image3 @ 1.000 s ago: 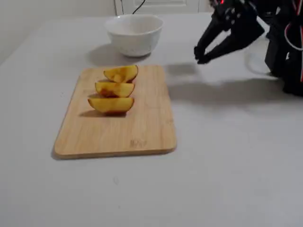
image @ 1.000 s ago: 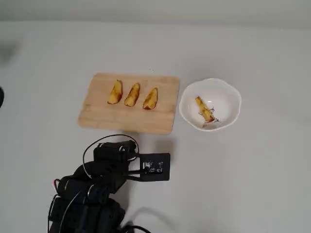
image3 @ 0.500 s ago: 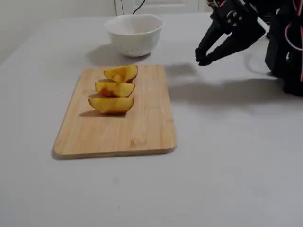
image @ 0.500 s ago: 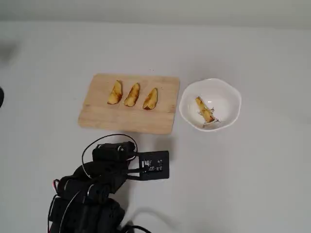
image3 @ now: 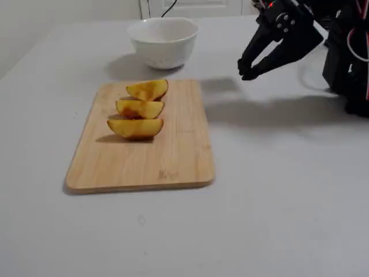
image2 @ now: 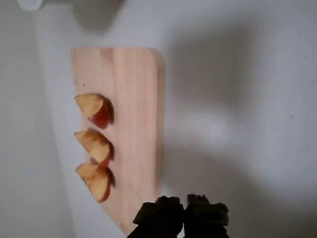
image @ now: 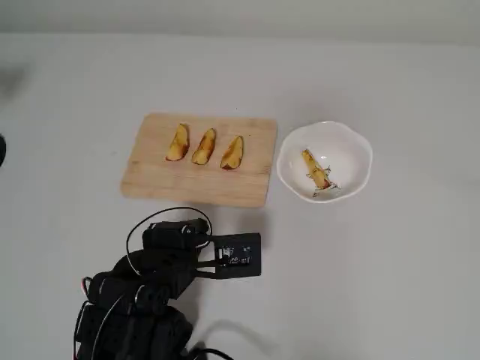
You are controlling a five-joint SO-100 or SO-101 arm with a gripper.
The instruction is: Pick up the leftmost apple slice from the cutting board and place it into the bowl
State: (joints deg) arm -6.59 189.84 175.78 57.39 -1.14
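Three apple slices lie in a row on the cutting board [image: 150,176] [image3: 173,144] [image2: 133,99]. The leftmost apple slice [image: 178,142] in the overhead view is the nearest one in the fixed view [image3: 135,128] and the bottom one in the wrist view [image2: 96,181]. The white bowl [image: 360,142] [image3: 164,49] stands right of the board in the overhead view, with one slice [image: 316,170] in it. My gripper [image3: 246,70] [image2: 184,210] hovers above the table beside the board, shut and holding nothing.
The arm's base and cables [image: 135,315] fill the lower left of the overhead view, and the wrist camera mount [image: 238,255] juts out below the board. Bare grey table surrounds the board and bowl. A white door stands behind the table in the fixed view.
The gripper has shifted only very slightly. The slices, board and bowl have not moved.
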